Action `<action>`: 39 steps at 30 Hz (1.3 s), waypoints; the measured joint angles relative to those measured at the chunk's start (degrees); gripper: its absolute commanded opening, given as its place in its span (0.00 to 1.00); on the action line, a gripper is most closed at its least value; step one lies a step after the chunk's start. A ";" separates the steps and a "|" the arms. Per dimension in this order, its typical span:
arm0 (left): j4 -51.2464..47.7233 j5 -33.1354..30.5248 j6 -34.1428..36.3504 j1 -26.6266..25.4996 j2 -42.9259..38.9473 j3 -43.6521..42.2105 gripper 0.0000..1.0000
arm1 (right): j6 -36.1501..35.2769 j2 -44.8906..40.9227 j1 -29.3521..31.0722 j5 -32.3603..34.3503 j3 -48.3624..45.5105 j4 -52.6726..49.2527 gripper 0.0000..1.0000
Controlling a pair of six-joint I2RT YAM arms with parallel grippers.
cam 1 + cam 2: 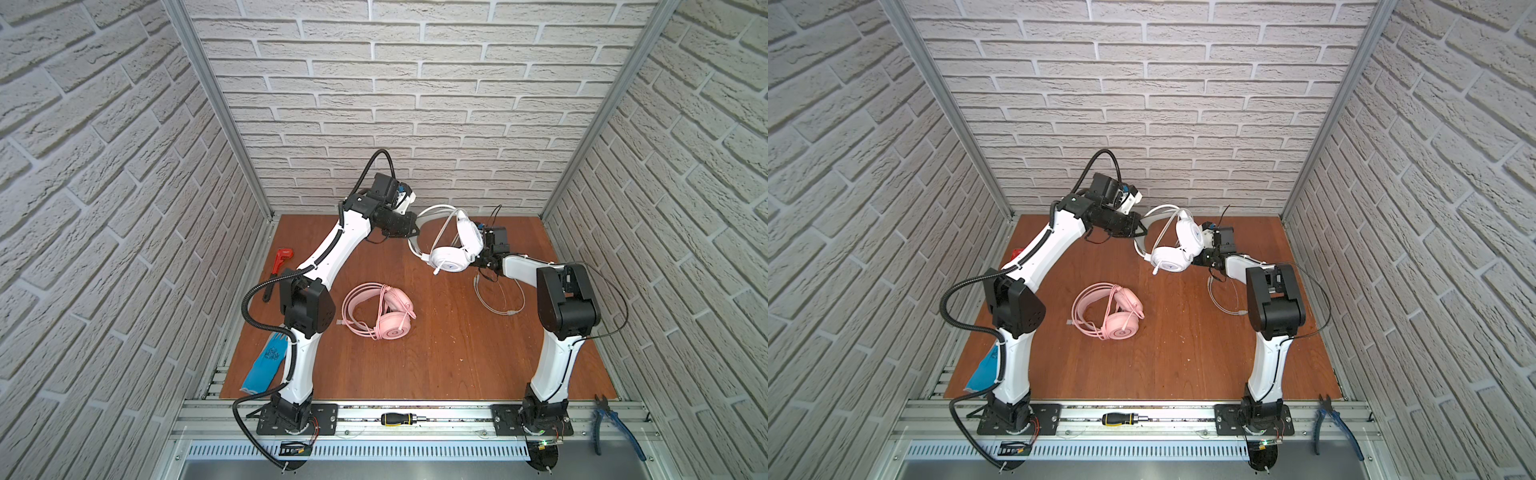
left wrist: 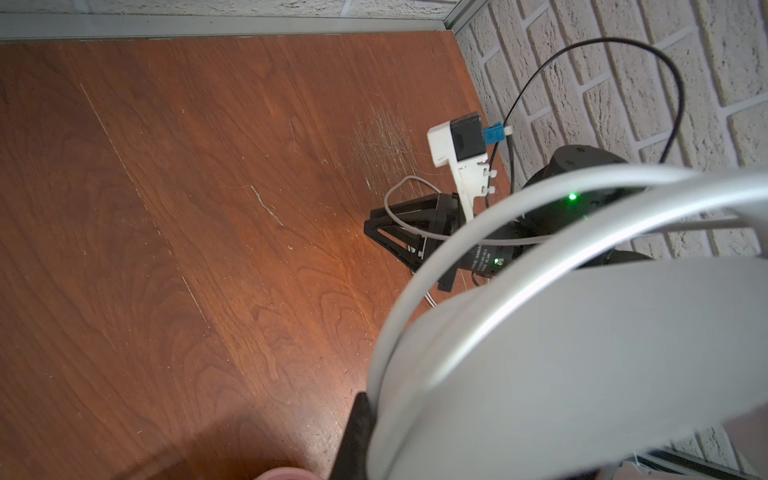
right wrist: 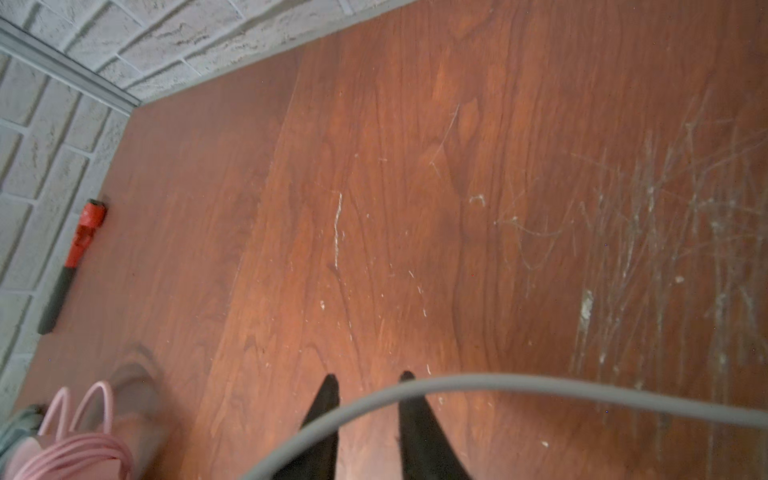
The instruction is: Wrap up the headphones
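While tight on the white headset [image 1: 451, 259], left gripper [image 1: 417, 232]; right gripper [image 3: 369, 377] apart, cable [image 3: 540, 384] across its fingers [image 3: 419, 440].

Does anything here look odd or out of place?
Mostly stray tools: a red pipe wrench and blue glove at the left edge of the table, a screwdriver and pliers on the front rail. Pale scratches mar the wood near the far right corner.

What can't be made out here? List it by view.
- How the left gripper holds the white headphones: left wrist view, blurred headband covers the jaws.
- Whether the right gripper has the white cable between its fingers: right wrist view, blurred, cut by the edge.
- Red wrench: a top view, left arm hides most.
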 measured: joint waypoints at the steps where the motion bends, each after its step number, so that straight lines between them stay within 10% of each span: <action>1: 0.00 -0.02 -0.11 0.04 0.00 0.00 0.00 | -0.24 -0.02 -0.02 0.04 -0.02 -0.50 0.14; 14: 2.71 0.28 -2.95 1.25 0.00 -0.55 0.00 | -5.55 -12.09 0.00 0.00 -7.04 -12.28 0.06; 23: 3.89 0.31 -3.67 2.23 0.00 -3.37 0.00 | -7.13 -17.99 -0.02 8.66 -7.06 -29.59 0.40; 39: 5.55 0.28 -5.70 2.95 0.00 -3.87 0.00 | -7.93 -8.59 -0.04 17.99 -3.06 -39.87 0.38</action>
